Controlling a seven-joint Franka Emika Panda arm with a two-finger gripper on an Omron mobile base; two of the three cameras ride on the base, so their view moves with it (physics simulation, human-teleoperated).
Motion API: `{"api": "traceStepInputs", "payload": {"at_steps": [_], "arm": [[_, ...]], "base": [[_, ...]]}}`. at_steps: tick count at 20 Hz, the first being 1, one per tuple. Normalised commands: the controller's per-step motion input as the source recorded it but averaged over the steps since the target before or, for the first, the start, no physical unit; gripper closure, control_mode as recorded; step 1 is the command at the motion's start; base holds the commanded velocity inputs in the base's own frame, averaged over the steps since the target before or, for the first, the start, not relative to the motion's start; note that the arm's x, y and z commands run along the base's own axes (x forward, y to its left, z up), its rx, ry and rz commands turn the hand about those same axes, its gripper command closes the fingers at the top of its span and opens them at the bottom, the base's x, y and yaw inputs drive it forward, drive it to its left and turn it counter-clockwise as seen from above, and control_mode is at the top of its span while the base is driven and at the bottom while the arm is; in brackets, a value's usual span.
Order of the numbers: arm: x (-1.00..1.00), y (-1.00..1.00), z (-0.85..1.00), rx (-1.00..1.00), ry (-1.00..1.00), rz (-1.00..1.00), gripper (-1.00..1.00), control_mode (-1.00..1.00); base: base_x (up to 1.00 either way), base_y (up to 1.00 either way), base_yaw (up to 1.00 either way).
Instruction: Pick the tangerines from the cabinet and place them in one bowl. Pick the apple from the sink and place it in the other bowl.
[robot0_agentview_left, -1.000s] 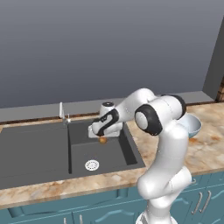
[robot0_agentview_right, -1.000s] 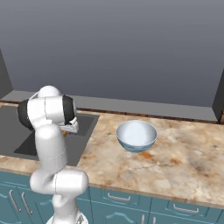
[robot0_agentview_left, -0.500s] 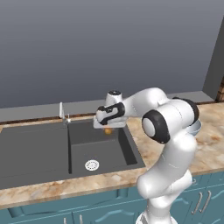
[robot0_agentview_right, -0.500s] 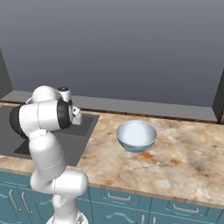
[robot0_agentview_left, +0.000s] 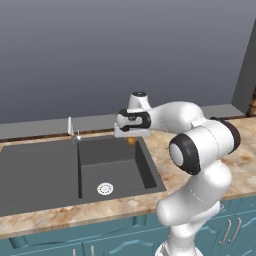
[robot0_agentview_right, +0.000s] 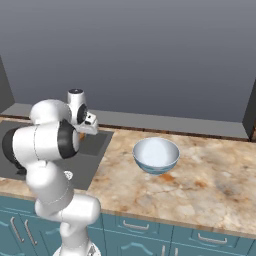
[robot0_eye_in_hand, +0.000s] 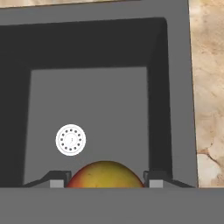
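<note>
The apple (robot0_agentview_left: 131, 141), orange-red and round, hangs over the back right corner of the dark grey sink (robot0_agentview_left: 115, 167), with my gripper (robot0_agentview_left: 131, 138) shut on it. In the hand view the apple (robot0_eye_in_hand: 105, 175) sits between my two fingertips (robot0_eye_in_hand: 56, 180) above the basin floor (robot0_eye_in_hand: 87, 105) and the white drain (robot0_eye_in_hand: 71, 140). The white, pale-blue bowl (robot0_agentview_right: 156, 155) stands empty on the marble counter to the right of the sink (robot0_agentview_right: 95, 146). The tangerines are out of view.
A small silver tap (robot0_agentview_left: 71, 131) stands behind the divider between the shallow and deep basins. Marble counter (robot0_agentview_right: 210, 180) stretches right of the bowl. Teal drawers with silver handles (robot0_agentview_left: 230, 231) run below the counter edge. A grey wall backs the counter.
My gripper has risen out of the basin with the apple in it and shifted slightly right. The bowl has not moved.
</note>
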Motion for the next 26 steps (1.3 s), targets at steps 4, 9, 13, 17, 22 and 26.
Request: {"api": "traceStepInputs", "payload": {"at_steps": [4,9,13,17,22,26], "arm": [[-0.19,-0.36,0.53,-0.04,0.00,0.00,1.00,-1.00],[-0.16,-0.48,0.57,0.00,0.00,0.00,1.00,-1.00],[-0.16,-0.58,0.29,0.00,-0.04,0.00,1.00,-1.00],[-0.16,-0.65,0.23,0.00,-0.06,0.00,1.00,-1.00],[-0.24,-0.72,0.18,0.00,-0.08,0.00,1.00,-1.00],[-0.26,-0.74,0.11,0.00,-0.06,0.00,1.00,-1.00]], "base": [[0.00,0.00,0.00],[0.00,0.00,0.00],[0.00,0.00,0.00],[0.00,0.00,0.00],[0.00,0.00,0.00],[0.00,0.00,0.00]]}}
